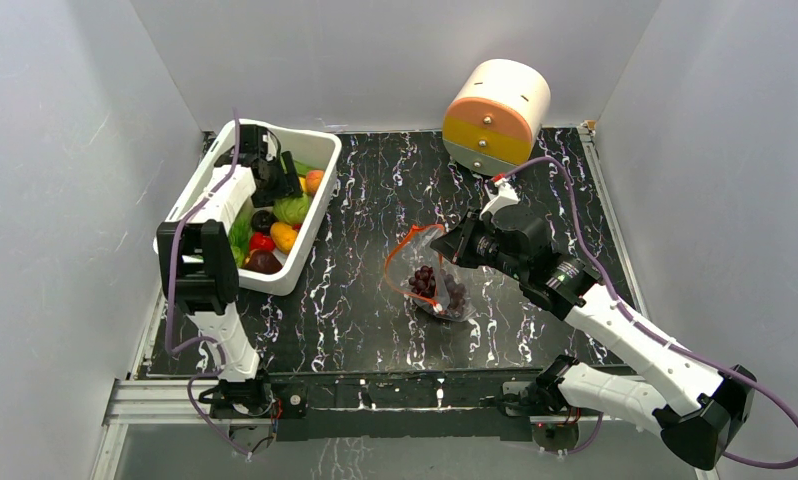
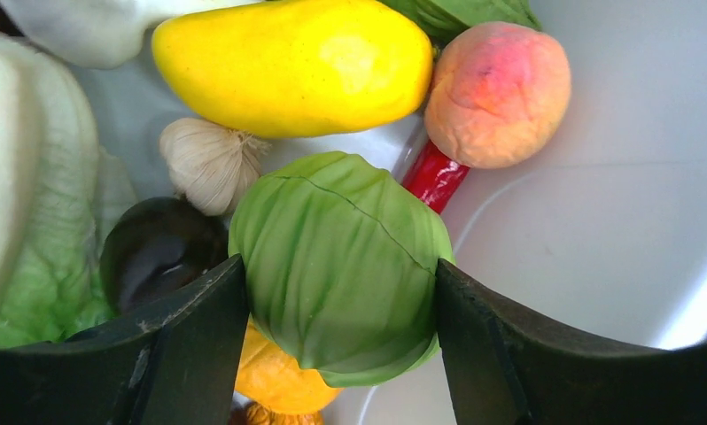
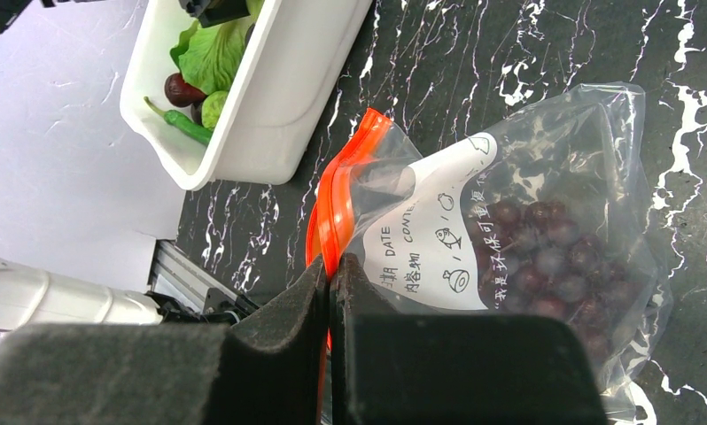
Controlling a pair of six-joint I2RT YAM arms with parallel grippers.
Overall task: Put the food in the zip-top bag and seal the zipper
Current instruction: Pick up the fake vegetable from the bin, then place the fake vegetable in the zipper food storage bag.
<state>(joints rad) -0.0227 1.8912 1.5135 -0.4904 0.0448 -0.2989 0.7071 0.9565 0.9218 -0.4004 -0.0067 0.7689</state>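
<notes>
— Starting with the left claw (image 2: 339,276): sitting where?

— Hanging inside the white bin (image 1: 313,228), at ten o'clock on the black marbled table (image 1: 375,310) in the overhead view. Pinching the green cabbage (image 2: 332,221), with one black finger against its nine o'clock side and the other against its three o'clock side.

— Crowding around that cabbage?

— Seeing a yellow fruit (image 2: 297,62) lying at twelve o'clock of it and a peach (image 2: 496,93) at two o'clock. Also spotting a red chili (image 2: 434,173) poking out between peach and cabbage. Finding a garlic bulb (image 2: 208,164) at ten o'clock and a dark round fruit (image 2: 159,248) at nine o'clock, just beside the left finger. Noticing pale leafy greens (image 2: 31,204) filling the far nine o'clock edge, and something orange (image 2: 275,376) peeking out from under the cabbage at seven o'clock.

— And the right claw (image 3: 330,270)?

— Pressing its fingers together, pinching the orange-red zipper (image 3: 337,195) at the mouth of the clear bag (image 3: 589,142).

— Locating that bag on the table?

— Lying a little toward three o'clock of the centre, well apart from the bin. Gaping open toward nine o'clock, with the zipper strip curving in a loop, not sealed. Holding a bunch of dark purple grapes (image 3: 545,257) inside, partly behind a white label (image 3: 430,230) bearing handwriting.

— Anything else on the table?

— Noting a round cream, orange and yellow container (image 1: 495,115) sitting at one o'clock, by the far edge.
</notes>
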